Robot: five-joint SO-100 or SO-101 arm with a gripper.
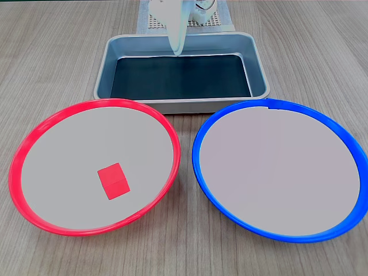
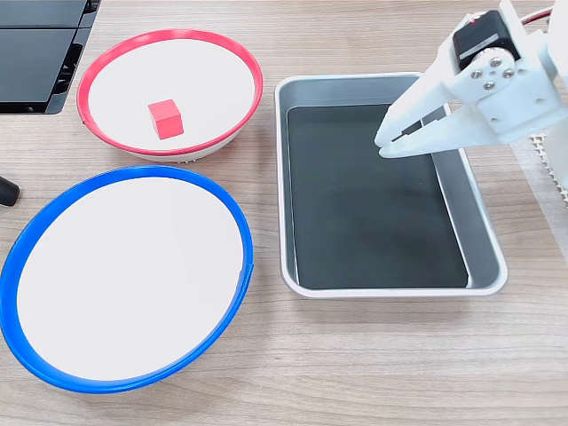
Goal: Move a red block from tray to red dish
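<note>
From my seat, the arm (image 1: 172, 14) is cut off by the top edge in a fixed view, so I see just the lower white part. In a fixed view the hand (image 2: 387, 145) hangs over the tray (image 2: 484, 222) and hides part of its far rim; its fingertips sit so close I cannot tell whether they touch. The blue dish (image 1: 345, 144) runs past the right edge. A dark thing (image 2: 7, 190) at the left edge is cut off, unidentifiable.

Blue-rimmed dish (image 1: 280, 169) (image 2: 124, 277) on wooden table (image 1: 52, 52) (image 2: 373, 355); white mesh mat (image 1: 154, 23).
</note>
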